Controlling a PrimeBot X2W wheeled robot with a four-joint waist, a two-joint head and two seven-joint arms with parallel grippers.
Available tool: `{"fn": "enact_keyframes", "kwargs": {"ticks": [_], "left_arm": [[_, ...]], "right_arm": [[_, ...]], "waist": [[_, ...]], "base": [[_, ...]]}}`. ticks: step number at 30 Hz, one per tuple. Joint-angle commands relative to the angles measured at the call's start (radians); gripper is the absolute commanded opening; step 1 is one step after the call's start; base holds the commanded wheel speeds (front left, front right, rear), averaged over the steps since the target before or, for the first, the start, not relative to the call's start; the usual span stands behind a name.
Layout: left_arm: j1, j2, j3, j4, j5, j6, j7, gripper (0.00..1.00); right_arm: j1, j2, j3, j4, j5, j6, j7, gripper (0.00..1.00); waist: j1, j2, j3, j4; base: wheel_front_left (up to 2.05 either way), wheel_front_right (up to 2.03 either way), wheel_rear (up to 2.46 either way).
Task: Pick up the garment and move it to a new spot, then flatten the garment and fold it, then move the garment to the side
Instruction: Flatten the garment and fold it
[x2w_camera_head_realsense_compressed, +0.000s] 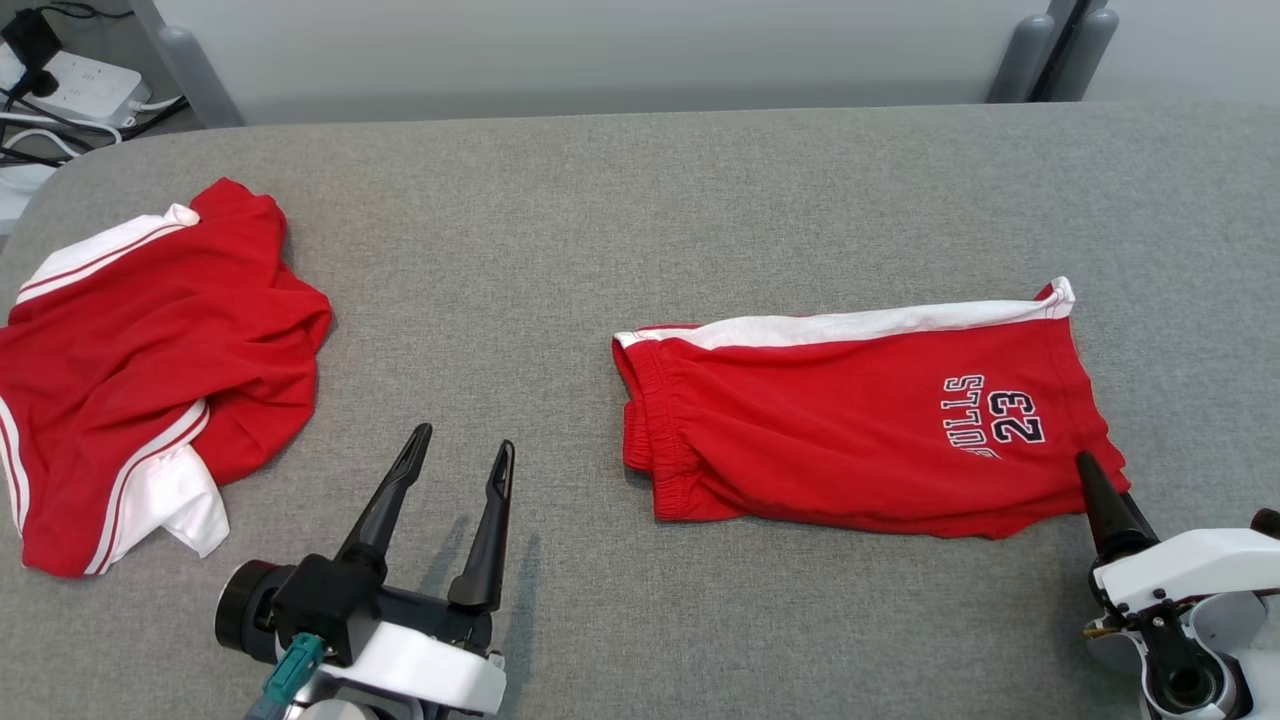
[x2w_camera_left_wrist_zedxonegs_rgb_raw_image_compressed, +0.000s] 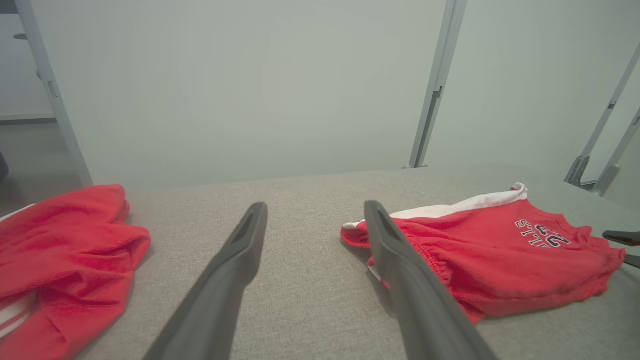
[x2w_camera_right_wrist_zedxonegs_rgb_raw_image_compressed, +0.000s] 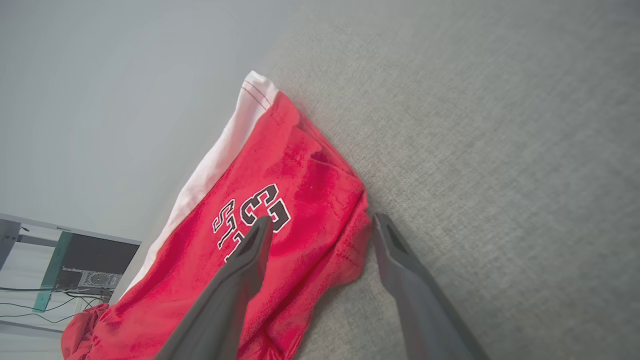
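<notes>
As they lie now, the red jersey shorts with a white side stripe are flat and doubled over on the right half of the grey fabric-covered table, elastic waistband toward the robot's left and leg hems toward its right. The white stripe runs along the far edge, and a dark number 23 with lettering sits near the hem end.

At the shorts' near right corner is the right gripper, its jaws spread wide and grasping nothing. In the right wrist view one dark finger hangs over the printed cloth while the other is over bare table just beside the hem; whether either tip touches the fabric cannot be told.

Left of the waistband, over bare table near the front edge, the left gripper is likewise released and empty, fingers pointing away from the robot.

Well apart, at the table's left end, a second red garment with white trim lies crumpled
</notes>
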Motion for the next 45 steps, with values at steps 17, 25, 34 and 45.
{"fn": "enact_keyframes", "kwargs": {"ticks": [17, 25, 34, 45], "left_arm": [[-0.055, 0.003, 0.015, -0.026, 0.003, -0.003, -0.006, 1.00], [-0.044, 0.003, 0.015, -0.023, -0.002, 0.000, -0.006, 1.00], [-0.036, 0.003, 0.009, -0.021, -0.009, 0.003, -0.006, 1.00], [-0.030, 0.003, 0.001, -0.023, -0.019, 0.011, -0.006, 1.00]], "right_arm": [[-0.094, -0.075, 0.107, 0.131, 0.135, 0.004, -0.086, 0.00], [-0.088, -0.109, 0.141, 0.139, 0.145, 0.004, -0.133, 0.00], [-0.074, -0.130, 0.220, 0.044, 0.134, 0.004, -0.158, 0.00], [-0.080, -0.100, 0.316, -0.121, 0.091, 0.004, -0.112, 0.00]], "waist": [[0.0000, 0.0000, 0.001, 0.027], [0.0000, 0.0000, -0.017, 0.025], [0.0000, 0.0000, -0.039, 0.021], [0.0000, 0.0000, -0.054, 0.045]], "base": [[0.00, 0.00, 0.00], [0.00, 0.00, 0.00], [0.00, 0.00, 0.00], [0.00, 0.00, 0.00]]}}
